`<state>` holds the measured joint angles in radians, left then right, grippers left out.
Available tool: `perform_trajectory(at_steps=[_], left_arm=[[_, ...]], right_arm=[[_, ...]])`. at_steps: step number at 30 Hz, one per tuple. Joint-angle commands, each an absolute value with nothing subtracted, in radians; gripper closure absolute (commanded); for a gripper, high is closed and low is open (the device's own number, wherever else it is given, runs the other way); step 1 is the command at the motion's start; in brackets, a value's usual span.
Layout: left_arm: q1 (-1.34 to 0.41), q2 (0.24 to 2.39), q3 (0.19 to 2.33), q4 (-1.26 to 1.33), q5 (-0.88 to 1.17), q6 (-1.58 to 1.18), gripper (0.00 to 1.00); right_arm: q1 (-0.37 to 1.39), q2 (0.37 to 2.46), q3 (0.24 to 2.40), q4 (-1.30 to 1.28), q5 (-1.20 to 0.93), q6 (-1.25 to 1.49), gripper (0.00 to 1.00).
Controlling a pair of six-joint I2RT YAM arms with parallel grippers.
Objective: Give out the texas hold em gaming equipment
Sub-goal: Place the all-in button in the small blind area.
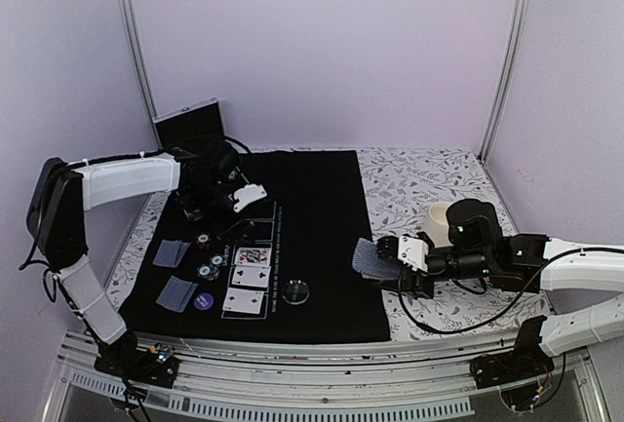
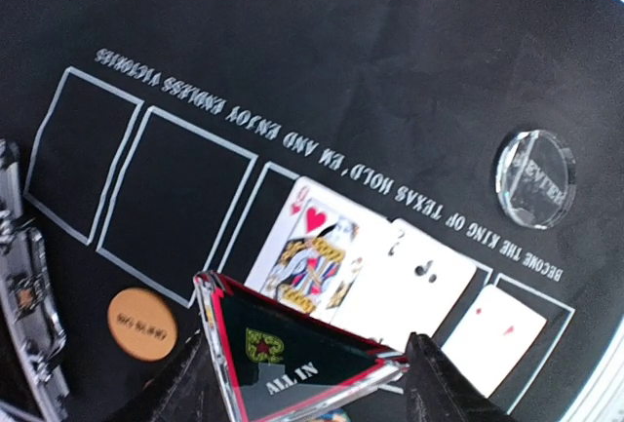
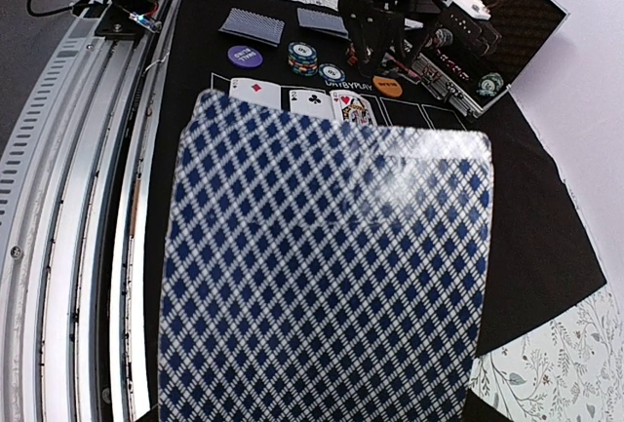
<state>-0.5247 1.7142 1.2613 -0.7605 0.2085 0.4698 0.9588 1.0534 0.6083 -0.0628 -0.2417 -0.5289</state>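
Note:
My left gripper (image 2: 310,383) is shut on the red triangle marker (image 2: 292,344), which reads "ALL IN", and holds it above the black mat (image 1: 312,208) near the queen of hearts (image 2: 312,251). It hovers at the mat's back left in the top view (image 1: 224,200). My right gripper (image 1: 383,262) is shut on a lattice-back card (image 3: 327,266) over the mat's right edge; the card hides its fingers. Three face-up cards (image 1: 250,278) lie in a row. Two face-down cards (image 1: 175,274), striped chips (image 1: 212,266), an orange disc (image 2: 142,324), a purple disc (image 1: 203,300) and a clear disc (image 1: 296,292) lie around them.
An open equipment case (image 1: 190,125) stands at the back left, by the left arm. A cream cup (image 1: 442,217) stands on the patterned cloth (image 1: 419,183) behind the right arm. Two outlined card boxes (image 2: 127,173) on the mat hold nothing.

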Motion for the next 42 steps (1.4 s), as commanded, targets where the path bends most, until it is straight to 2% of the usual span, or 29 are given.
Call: perform_trajectory(at_steps=[1,11,24,29,32,36,42], left_arm=[[-0.546,1.749,1.288,-0.705,0.219,0.450,0.73],[-0.577,1.732,1.263,-0.731,0.176,0.406,0.75],[-0.838,1.590,1.169,-0.854,0.068,-0.057,0.76],[-0.910,1.524,1.108,-0.914,0.035,-0.297,0.72],[-0.921,1.497,1.067,-0.968,0.007,-0.404,0.72],[-0.924,1.462,0.996,-1.023,-0.055,-0.536,0.76],[-0.916,1.452,0.912,-1.010,-0.150,-0.595,0.78]], right_arm=[[0.950,1.021,0.625,-0.088,-0.224,-0.498,0.43],[0.945,0.997,0.609,-0.099,-0.207,-0.483,0.43],[0.934,1.003,0.610,-0.112,-0.207,-0.495,0.43],[0.934,1.000,0.610,-0.114,-0.208,-0.498,0.43],[0.933,1.003,0.613,-0.114,-0.209,-0.501,0.43],[0.934,1.006,0.613,-0.114,-0.212,-0.501,0.43],[0.934,1.009,0.612,-0.113,-0.217,-0.499,0.43]])
